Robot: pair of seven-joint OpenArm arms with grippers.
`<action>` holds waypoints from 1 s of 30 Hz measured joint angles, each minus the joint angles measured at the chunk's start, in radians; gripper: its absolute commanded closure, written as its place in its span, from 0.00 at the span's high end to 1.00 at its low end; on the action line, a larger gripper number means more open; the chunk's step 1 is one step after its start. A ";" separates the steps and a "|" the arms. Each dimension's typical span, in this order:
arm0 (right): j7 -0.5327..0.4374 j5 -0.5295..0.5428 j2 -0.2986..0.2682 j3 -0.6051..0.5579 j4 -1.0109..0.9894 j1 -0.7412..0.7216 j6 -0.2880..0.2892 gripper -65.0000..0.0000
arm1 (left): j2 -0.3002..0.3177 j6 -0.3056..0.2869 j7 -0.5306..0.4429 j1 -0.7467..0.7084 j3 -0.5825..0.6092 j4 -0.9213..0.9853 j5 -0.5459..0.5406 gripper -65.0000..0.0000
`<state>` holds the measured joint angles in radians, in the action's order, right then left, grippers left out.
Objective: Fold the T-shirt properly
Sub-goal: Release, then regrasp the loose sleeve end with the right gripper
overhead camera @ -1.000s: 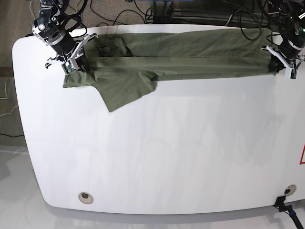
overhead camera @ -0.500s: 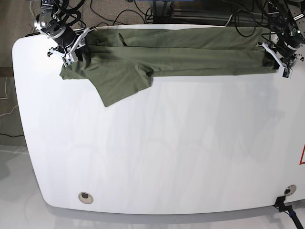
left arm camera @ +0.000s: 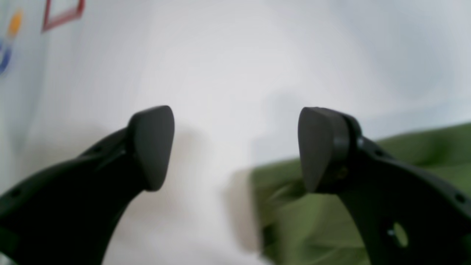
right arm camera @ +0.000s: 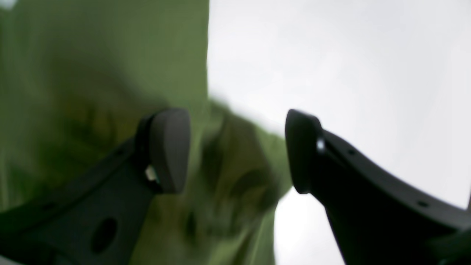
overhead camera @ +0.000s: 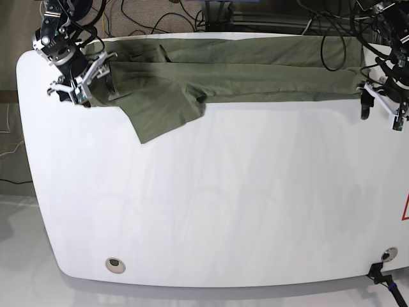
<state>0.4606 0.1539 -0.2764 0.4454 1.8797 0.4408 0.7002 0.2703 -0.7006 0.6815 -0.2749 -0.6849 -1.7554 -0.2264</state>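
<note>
The olive-green T-shirt (overhead camera: 255,73) lies folded lengthwise in a long band along the table's far edge, with one sleeve flap (overhead camera: 167,114) spread toward the front at the left. My right gripper (overhead camera: 75,93) is open at the band's left end; in the right wrist view it (right arm camera: 235,149) is empty, with the blurred shirt (right arm camera: 110,55) under and between the fingers. My left gripper (overhead camera: 381,110) is open just off the band's right end; in the left wrist view it (left arm camera: 235,147) is empty, and the shirt's corner (left arm camera: 287,221) lies below the right finger.
The white table (overhead camera: 223,204) has a rounded front edge, a round hole (overhead camera: 115,264) at front left and a black clamp (overhead camera: 383,278) at front right. A red mark (overhead camera: 406,208) sits at its right edge. Cables (overhead camera: 160,19) hang behind the far edge.
Both grippers have opened and let go of the shirt's ends. The right gripper drew back to the left, the left gripper toward the front right. The shirt now rests on the table.
</note>
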 measured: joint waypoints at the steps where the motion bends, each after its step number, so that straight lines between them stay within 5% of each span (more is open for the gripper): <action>1: -0.005 0.001 0.000 -0.002 0.000 -0.016 0.000 0.61 | -0.001 -0.003 0.012 0.001 0.001 -0.008 -0.027 0.76; 5: -0.006 0.003 0.012 -0.037 -0.058 -0.105 -0.003 0.61 | -0.020 0.004 0.113 -0.007 0.013 -0.013 -0.077 0.76; 12: 0.006 -0.001 0.069 -0.095 -0.261 -0.242 -0.008 0.61 | -0.074 0.004 0.119 -0.061 0.059 -0.015 -0.088 0.76; 20: -0.007 0.012 0.072 -0.129 -0.435 -0.341 -0.008 0.61 | -0.072 0.004 0.115 -0.063 0.060 -0.014 -0.103 0.76; 30: 0.034 0.244 0.039 -0.164 -0.547 -0.377 -0.006 0.61 | -0.072 0.004 0.115 -0.060 0.060 -0.014 -0.104 0.76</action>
<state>0.4946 0.3981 -0.2375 0.2817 1.3331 0.0643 0.6941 0.1982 -0.6968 0.7963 -0.3347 -0.6254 -1.7699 -0.3302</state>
